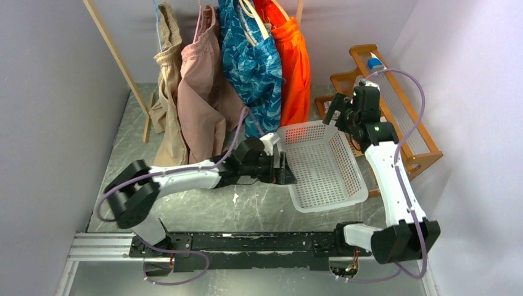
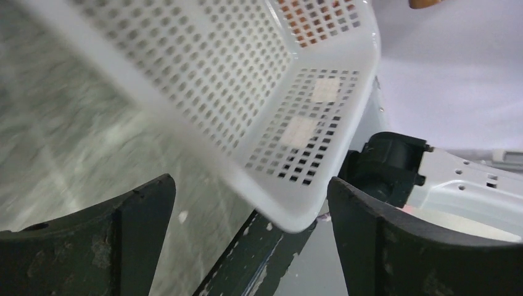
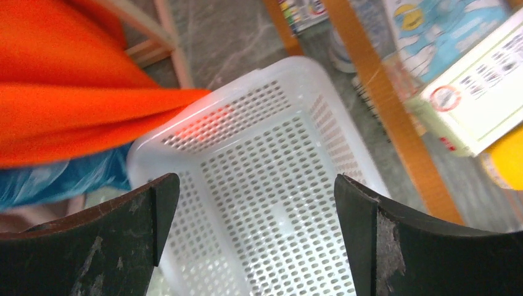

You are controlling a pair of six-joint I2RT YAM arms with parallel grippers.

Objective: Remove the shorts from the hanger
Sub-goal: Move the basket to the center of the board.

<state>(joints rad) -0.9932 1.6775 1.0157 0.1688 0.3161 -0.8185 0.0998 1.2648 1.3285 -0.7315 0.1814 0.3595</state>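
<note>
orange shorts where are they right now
In the top view the orange shorts hang at the right end of the row, beside the blue patterned shorts, just beyond the white basket.

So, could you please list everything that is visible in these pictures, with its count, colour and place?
shorts: four, hanging side by side at the far edge: tan pair, pink pair, blue patterned pair, orange pair
basket: one, white, perforated, on the table right of centre, nothing in it
wooden rack: one, orange-brown, far right corner by the wall
slanted pole: one, pale wood, far left
table: one, grey marbled, under everything
left end effector: one, black, open, at the basket's left side
right end effector: one, black, open, above the basket's far end
</note>
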